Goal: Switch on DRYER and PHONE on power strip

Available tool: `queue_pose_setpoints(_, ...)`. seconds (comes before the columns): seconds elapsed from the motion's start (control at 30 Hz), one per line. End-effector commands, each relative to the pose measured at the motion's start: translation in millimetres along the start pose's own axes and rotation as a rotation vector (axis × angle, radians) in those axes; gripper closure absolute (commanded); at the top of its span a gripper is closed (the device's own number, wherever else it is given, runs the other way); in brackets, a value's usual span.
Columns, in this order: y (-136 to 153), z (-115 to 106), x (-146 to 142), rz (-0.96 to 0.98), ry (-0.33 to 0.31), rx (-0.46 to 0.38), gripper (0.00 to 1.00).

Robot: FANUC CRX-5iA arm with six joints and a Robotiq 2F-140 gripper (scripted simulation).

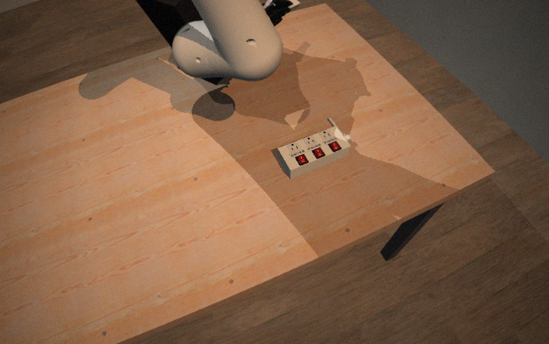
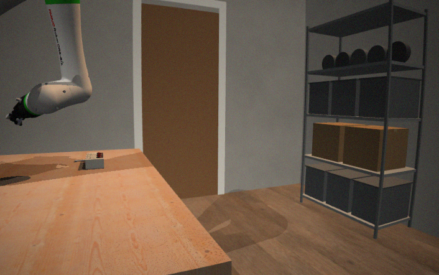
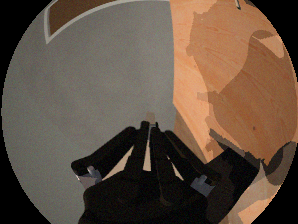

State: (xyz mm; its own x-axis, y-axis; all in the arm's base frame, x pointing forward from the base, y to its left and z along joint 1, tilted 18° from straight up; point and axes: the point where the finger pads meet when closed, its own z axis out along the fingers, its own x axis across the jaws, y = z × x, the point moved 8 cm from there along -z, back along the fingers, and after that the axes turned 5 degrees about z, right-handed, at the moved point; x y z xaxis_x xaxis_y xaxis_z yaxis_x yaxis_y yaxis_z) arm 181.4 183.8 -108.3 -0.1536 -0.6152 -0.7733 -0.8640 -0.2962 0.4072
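Observation:
The power strip [image 1: 322, 162] [image 2: 94, 163] lies on the table right way up, its sockets and switches facing up. It has three red rocker switches: a left one [image 1: 302, 159], a middle one [image 1: 318, 152] and a right one [image 1: 334, 145] in the top view. Their labels and rocker positions are too small to read. A short white cable [image 1: 337, 128] leaves its far right end. My gripper [image 3: 149, 118] is shut and empty, fingertips together in the wrist view. It is raised well away from the strip; in the top view the arm partly hides it.
The wooden table [image 1: 162, 243] [image 2: 106, 220] carries the strip near its right end. The arm [image 1: 246, 40] [image 2: 69, 87] hangs above the table's back part and casts a broad shadow over the strip. A shelf rack [image 2: 389, 97] and a door [image 2: 180, 97] stand beyond the table.

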Motion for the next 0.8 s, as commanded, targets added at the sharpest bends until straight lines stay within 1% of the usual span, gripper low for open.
queue_pose_setpoints(0.0,-30.2,-48.4,-13.1,-0.036,0.085,-0.036,1.00)
queue_pose_setpoints(0.03,-30.2,-48.4,-13.1,-0.036,0.085,-0.036,1.00)
queue_pose_setpoints(0.07,-39.3,-64.8,-18.6,-0.044,0.117,-0.041,1.00)
queue_pose_setpoints(0.13,-39.3,-64.8,-18.6,-0.044,0.117,-0.041,1.00)
queue_pose_setpoints(0.2,-58.2,-103.5,-33.2,-0.058,0.197,-0.044,1.00)
queue_pose_setpoints(0.27,-58.2,-103.5,-33.2,-0.058,0.197,-0.044,1.00)
queue_pose_setpoints(0.3,-67.7,-126.2,-42.8,-0.062,0.245,-0.039,1.00)
queue_pose_setpoints(0.37,-67.7,-126.2,-42.8,-0.062,0.245,-0.039,1.00)
queue_pose_setpoints(0.4,-76.9,-151.4,-54.1,-0.064,0.298,-0.030,1.00)
queue_pose_setpoints(0.47,-76.9,-151.4,-54.1,-0.064,0.298,-0.030,1.00)
queue_pose_setpoints(0.5,-85.3,-179.0,-67.6,-0.062,0.355,-0.014,1.00)
queue_pose_setpoints(0.57,-85.3,-179.0,-67.6,-0.062,0.355,-0.014,1.00)
queue_pose_setpoints(0.6,-92.6,-209.1,-83.3,-0.057,0.418,0.009,1.00)
queue_pose_setpoints(0.7,-92.6,-209.1,-83.3,-0.057,0.418,0.009,1.00)
queue_pose_setpoints(0.73,-98.1,-241.8,-101.6,-0.047,0.483,0.041,1.00)
queue_pose_setpoints(0.77,-98.1,-241.8,-101.6,-0.047,0.483,0.041,1.00)
